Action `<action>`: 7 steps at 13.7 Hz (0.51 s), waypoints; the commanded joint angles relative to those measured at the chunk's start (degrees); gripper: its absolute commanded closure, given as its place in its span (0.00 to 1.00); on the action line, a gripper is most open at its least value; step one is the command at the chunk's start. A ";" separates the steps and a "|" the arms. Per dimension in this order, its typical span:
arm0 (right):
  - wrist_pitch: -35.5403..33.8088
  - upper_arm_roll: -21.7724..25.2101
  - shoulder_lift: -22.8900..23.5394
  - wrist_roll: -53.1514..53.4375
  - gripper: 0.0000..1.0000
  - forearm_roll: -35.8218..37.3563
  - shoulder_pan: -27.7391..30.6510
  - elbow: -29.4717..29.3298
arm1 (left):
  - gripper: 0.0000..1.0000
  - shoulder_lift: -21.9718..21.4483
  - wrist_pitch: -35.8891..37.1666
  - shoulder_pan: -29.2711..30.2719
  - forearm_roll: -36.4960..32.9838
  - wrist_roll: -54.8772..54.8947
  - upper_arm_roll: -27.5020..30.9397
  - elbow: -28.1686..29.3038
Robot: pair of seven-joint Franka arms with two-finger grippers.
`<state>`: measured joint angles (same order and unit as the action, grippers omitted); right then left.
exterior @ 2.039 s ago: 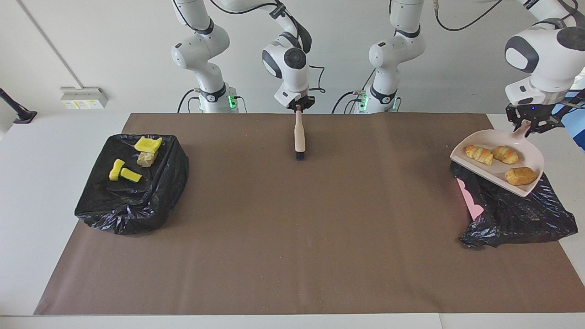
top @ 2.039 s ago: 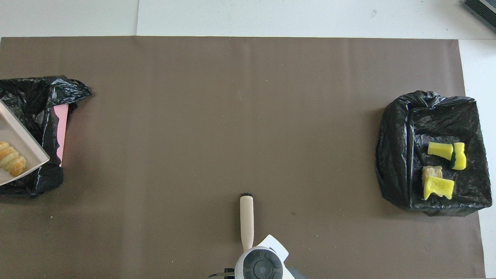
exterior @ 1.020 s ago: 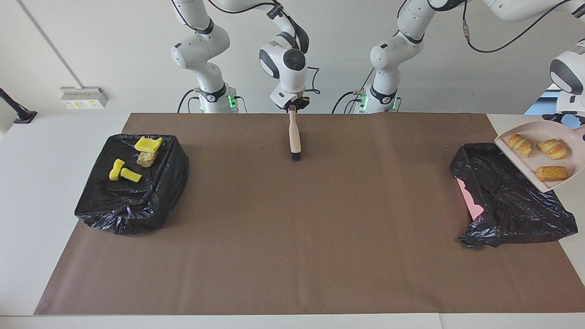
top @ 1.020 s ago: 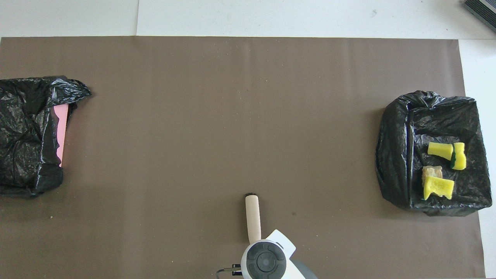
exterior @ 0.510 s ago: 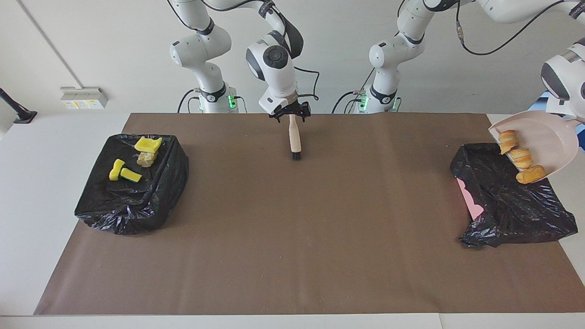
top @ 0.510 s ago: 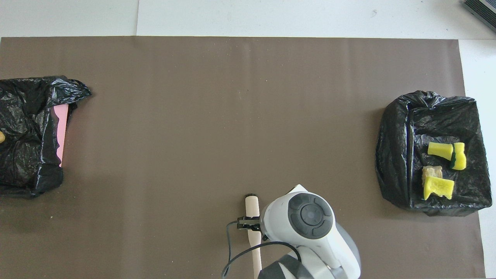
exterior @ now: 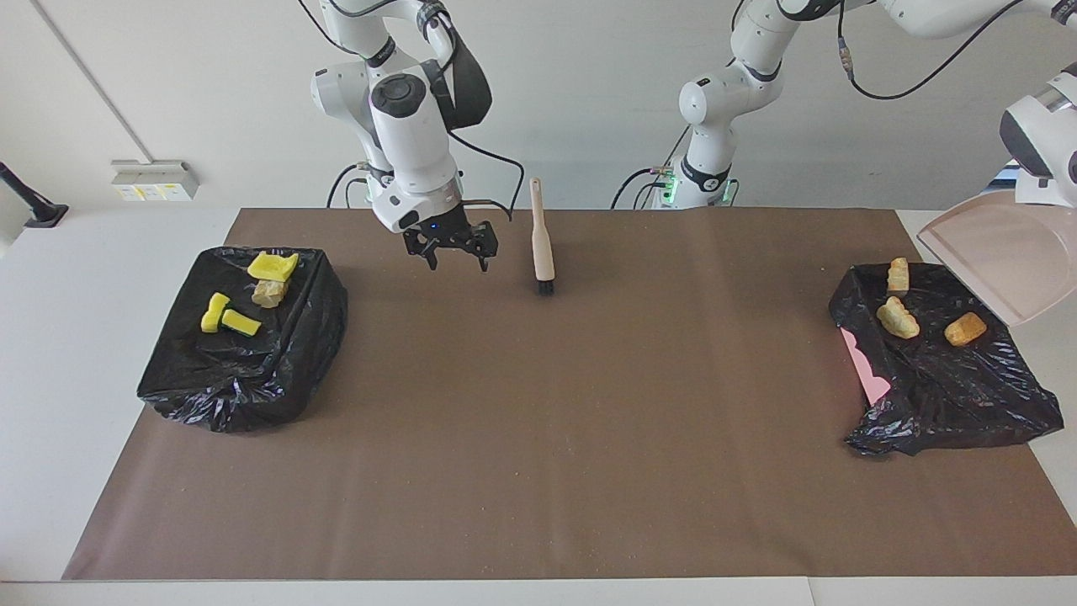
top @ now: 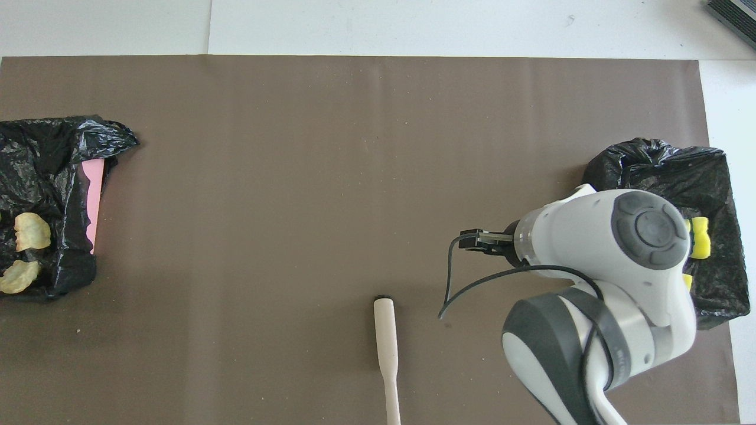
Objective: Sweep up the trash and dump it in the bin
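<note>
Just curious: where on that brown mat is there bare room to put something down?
Bare: the brown mat between the two black bin bags, farther from the robots than the brush. Crowded: both bags, holding trash.

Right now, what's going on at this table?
The left arm holds the pale pink dustpan tipped over the bin at its end of the table; three bread-like chunks lie on that bin's black bag. The right gripper, open, hangs over the mat beside the brush, which lies on the table. The bin at the right arm's end holds yellow sponge bits.
</note>
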<state>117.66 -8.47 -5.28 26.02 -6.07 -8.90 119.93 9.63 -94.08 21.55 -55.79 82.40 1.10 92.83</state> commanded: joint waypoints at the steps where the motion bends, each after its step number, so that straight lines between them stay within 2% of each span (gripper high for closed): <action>1: -7.59 -0.58 0.53 -5.68 0.00 1.23 7.47 -7.40 | 1.00 -3.39 1.62 0.07 7.24 -0.66 0.30 -1.07; 3: -12.79 1.60 0.27 -12.19 0.00 1.49 10.03 -11.45 | 1.00 -4.27 1.88 -1.06 11.74 -3.45 0.04 -0.46; 5: -16.22 6.34 0.01 -16.51 0.00 4.12 9.17 -15.06 | 1.00 -4.36 2.15 -3.25 17.26 -6.89 -0.49 0.16; 7: -19.82 8.99 0.09 -19.23 0.00 6.76 9.16 -19.89 | 1.00 -4.62 2.15 -6.15 22.46 -7.69 -0.49 0.86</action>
<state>101.44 -1.02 -5.68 9.35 -1.75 0.42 104.70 5.85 -93.17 18.54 -36.82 77.08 0.27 92.52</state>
